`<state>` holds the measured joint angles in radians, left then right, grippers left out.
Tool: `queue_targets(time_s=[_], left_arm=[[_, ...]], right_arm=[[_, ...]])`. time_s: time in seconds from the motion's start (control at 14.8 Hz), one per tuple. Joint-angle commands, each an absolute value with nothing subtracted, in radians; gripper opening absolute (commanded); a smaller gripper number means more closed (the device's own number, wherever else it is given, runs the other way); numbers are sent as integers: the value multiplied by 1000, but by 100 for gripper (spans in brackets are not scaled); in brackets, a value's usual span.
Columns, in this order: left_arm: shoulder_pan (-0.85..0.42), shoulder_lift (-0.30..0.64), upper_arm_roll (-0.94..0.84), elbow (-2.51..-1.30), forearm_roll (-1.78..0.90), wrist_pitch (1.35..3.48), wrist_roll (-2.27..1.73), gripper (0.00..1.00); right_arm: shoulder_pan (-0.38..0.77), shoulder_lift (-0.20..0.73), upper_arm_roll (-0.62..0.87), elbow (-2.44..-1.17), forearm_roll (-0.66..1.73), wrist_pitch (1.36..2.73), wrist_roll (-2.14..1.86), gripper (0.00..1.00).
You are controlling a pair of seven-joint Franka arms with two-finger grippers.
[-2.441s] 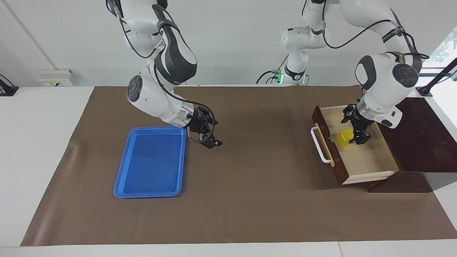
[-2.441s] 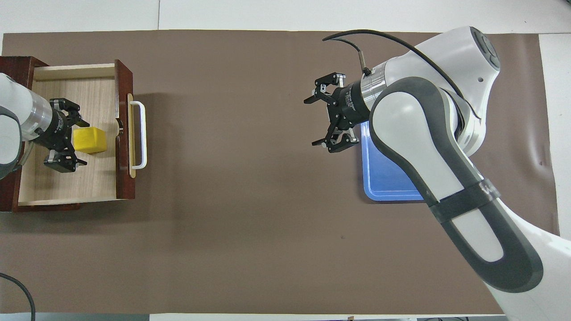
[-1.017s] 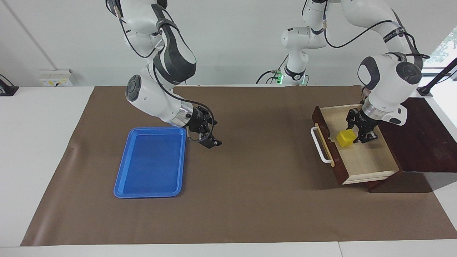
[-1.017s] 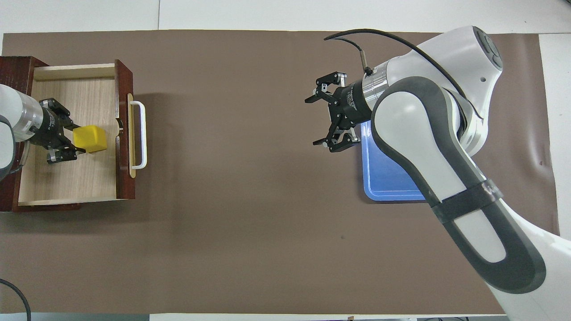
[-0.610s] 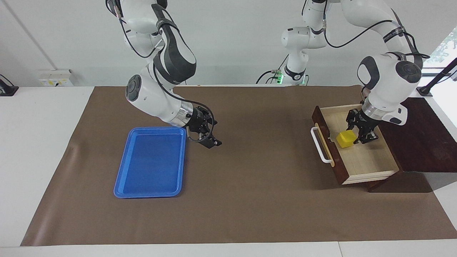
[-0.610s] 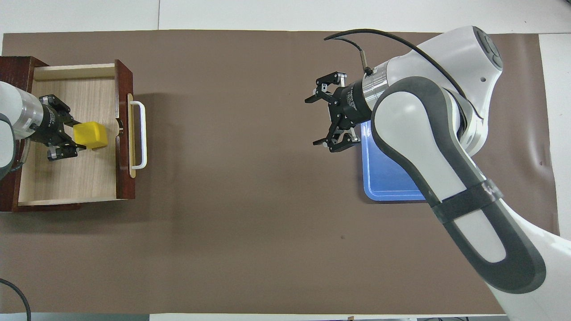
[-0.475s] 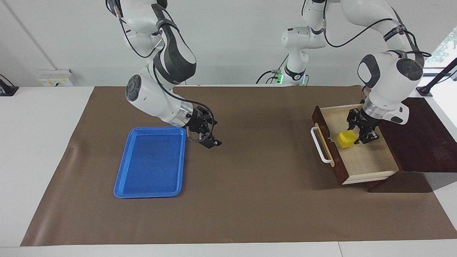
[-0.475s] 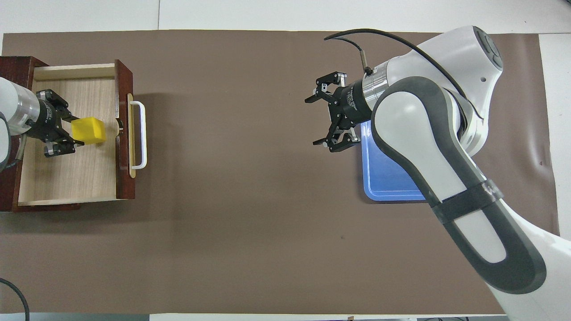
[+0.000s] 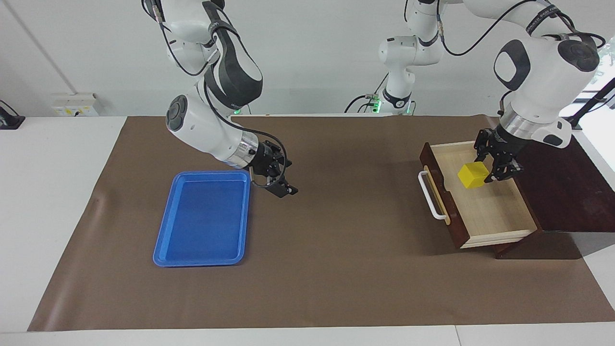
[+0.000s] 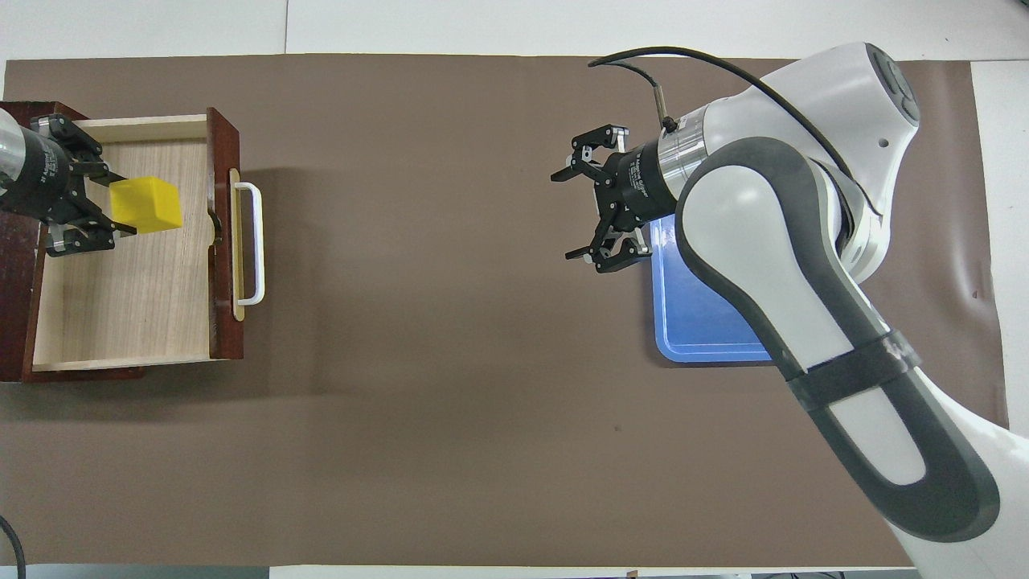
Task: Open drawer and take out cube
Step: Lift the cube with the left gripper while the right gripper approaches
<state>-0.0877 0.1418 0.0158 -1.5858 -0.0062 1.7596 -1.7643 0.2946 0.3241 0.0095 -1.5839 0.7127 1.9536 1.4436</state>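
The drawer (image 9: 495, 211) (image 10: 137, 322) stands pulled out of its dark wooden box (image 9: 567, 187) at the left arm's end of the table. Its white bar handle (image 9: 430, 196) (image 10: 251, 244) faces the table's middle. My left gripper (image 9: 487, 168) (image 10: 95, 203) is shut on the yellow cube (image 9: 473, 175) (image 10: 145, 205) and holds it up in the air over the drawer's pale interior. My right gripper (image 9: 278, 180) (image 10: 585, 209) is open and empty, low over the brown mat beside the blue tray.
A flat blue tray (image 9: 202, 218) (image 10: 699, 322) lies on the brown mat (image 9: 336, 240) toward the right arm's end of the table. The right arm's elbow covers part of the tray in the overhead view.
My left gripper closed on the cube in the drawer and lifted it up off the drawer floor. The right arm has barely moved.
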Motion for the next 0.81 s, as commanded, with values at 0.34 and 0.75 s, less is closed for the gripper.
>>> queue_targets(time_s=[0.34, 0.75], left_arm=[[-118, 224, -250, -1519, 40, 1743, -2122, 9], [-120, 267, -405, -1529, 113, 1848, -2357, 4]], right_arm=[[359, 333, 9, -1579, 719, 1956, 1486, 100], [436, 374, 11, -1565, 730, 2063, 1587, 100]])
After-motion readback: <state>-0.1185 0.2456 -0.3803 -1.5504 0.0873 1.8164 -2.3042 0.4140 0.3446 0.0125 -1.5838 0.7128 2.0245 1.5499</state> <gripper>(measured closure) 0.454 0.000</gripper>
